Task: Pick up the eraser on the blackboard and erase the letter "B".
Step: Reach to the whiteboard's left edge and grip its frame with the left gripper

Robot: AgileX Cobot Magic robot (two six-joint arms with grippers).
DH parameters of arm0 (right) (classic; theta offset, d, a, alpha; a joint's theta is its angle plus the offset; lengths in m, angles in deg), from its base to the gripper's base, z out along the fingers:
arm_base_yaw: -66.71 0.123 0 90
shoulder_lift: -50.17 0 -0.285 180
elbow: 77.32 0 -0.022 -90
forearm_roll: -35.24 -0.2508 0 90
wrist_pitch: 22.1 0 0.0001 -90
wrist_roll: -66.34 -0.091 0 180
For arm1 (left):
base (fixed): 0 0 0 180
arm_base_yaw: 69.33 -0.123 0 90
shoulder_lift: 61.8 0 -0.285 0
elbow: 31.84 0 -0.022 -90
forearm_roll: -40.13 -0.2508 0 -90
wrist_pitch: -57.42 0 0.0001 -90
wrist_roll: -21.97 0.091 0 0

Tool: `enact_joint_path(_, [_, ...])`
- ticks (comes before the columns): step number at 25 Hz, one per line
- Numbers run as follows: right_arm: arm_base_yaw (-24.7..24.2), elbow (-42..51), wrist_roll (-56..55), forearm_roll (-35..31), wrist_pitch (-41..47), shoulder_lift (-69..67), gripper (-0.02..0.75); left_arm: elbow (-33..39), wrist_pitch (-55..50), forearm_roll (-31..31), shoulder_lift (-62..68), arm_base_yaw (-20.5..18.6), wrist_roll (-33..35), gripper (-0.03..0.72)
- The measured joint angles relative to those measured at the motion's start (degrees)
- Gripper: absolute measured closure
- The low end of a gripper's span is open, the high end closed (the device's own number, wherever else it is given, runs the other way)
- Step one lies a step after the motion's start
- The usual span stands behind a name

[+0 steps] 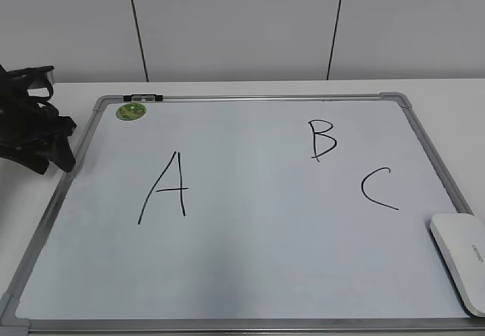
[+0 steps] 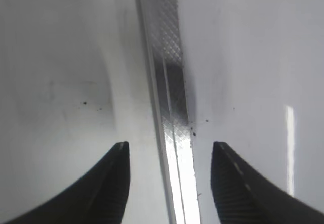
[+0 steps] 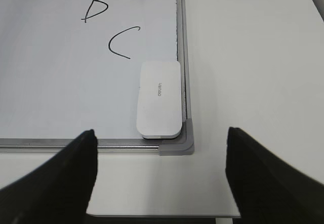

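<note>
The white rounded plastic eraser [image 3: 160,98] lay untouched in the near right corner of the grey-framed white blackboard [image 1: 250,98], against the frame. The thin black letter "B" [image 1: 322,139] was intact, so I judged nothing done yet. My right gripper [image 3: 159,171] hovered wide open short of the eraser; my left gripper [image 2: 169,183] was open and empty over the frame.

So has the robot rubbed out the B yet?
Not yet. The letter "B" is whole on the blackboard. The eraser lies untouched in the board's corner. The right hand is open, short of it; the left hand is open over the frame. Grabbing and wiping remain.
</note>
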State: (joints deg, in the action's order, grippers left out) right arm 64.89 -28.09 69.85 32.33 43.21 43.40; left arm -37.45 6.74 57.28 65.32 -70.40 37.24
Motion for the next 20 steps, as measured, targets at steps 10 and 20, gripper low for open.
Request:
enact_joint_path(10, [0.0, 0.0, 0.0, 0.0, 0.0, 0.0, 0.151, 0.0, 1.4, 2.0, 1.1, -1.8, 1.4, 0.342])
enact_joint_path(20, [0.0, 0.0, 0.0, 0.0, 0.0, 0.0, 0.151, 0.0, 1.4, 3.8, 3.2, -2.0, 2.1, 0.354])
